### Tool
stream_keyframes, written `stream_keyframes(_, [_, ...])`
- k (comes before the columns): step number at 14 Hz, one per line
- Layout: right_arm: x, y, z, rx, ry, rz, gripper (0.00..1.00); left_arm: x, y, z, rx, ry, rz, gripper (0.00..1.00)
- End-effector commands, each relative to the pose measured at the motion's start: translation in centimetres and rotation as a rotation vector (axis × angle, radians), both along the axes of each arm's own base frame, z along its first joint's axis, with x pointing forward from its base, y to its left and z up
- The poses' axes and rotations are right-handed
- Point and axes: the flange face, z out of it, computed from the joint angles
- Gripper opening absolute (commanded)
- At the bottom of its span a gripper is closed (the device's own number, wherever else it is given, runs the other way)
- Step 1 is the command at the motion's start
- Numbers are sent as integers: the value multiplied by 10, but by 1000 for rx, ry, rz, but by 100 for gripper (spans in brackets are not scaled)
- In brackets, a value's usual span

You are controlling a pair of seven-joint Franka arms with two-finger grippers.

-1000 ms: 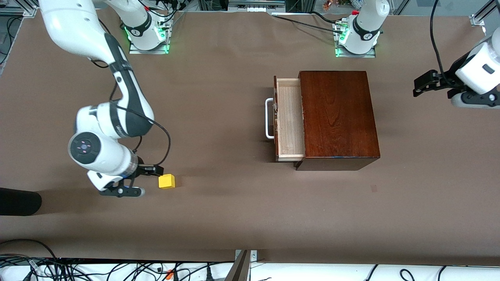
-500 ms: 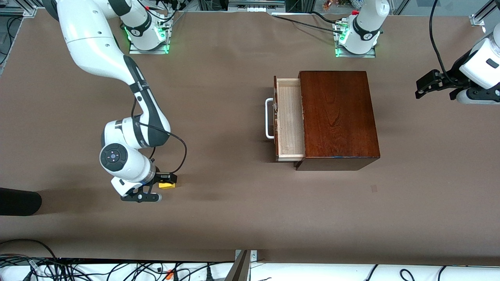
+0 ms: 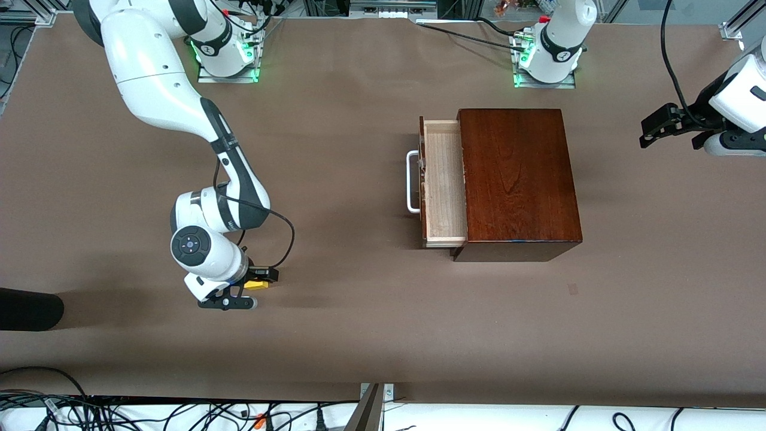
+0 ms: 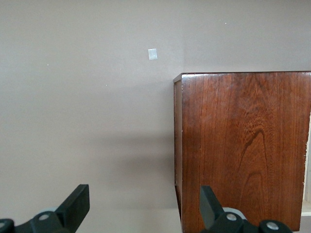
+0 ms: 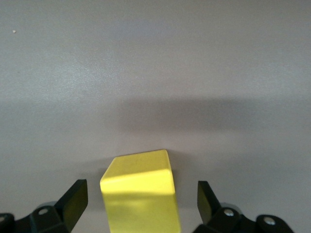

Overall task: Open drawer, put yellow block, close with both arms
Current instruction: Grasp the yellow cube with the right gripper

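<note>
The yellow block rests on the brown table, nearer the front camera than the drawer and toward the right arm's end. My right gripper is low over it and open. In the right wrist view the block sits between the two fingers with a gap on each side. The drawer of the dark wooden box is pulled out, its pale inside bare and its white handle facing the right arm's end. My left gripper hangs open in the air past the box at the left arm's end, with the box in its wrist view.
A small pale patch marks the table nearer the front camera than the box. A dark rounded object lies at the table's edge by the right arm's end. Cables run along the edge nearest the front camera.
My right gripper has slid toward the yellow block until its open fingers straddle it. The left gripper has hardly moved. The block and drawer have not moved.
</note>
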Motion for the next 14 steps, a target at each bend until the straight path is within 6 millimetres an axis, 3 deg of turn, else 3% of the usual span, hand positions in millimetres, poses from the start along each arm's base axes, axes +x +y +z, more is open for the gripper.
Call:
stream_keyframes(1, [1,-1,0,-11,-18,28,45,-6,1,3,-7,5,6,100])
stream_keyframes(2, [3,-6,2,-11,-19,68,15,-6,0,3,-6,6,5,100])
stream_keyframes(3, [5,-11,7,-9,-22,103,0,-6,-1,3,-6,5,3,100])
stream_keyframes(5, [5,-15,16,-7,-9,110,0,-6,-2,4,-6,3,1,100])
stream_keyframes(6, [3,-16,37,-9,17,102,0,-6,-1,5,-7,2,2,100])
stream_keyframes(8, [-9,-8,99,-21,81,83,0,-5,-1,5,-6,2,1,100])
stream_keyframes(13, [-53,-12,241,-37,149,-97,0,-5,1,5,-6,2,3,100])
stream_keyframes(14, [-70,4,266,-42,162,-132,0,-5,1,5,-6,2,3,100])
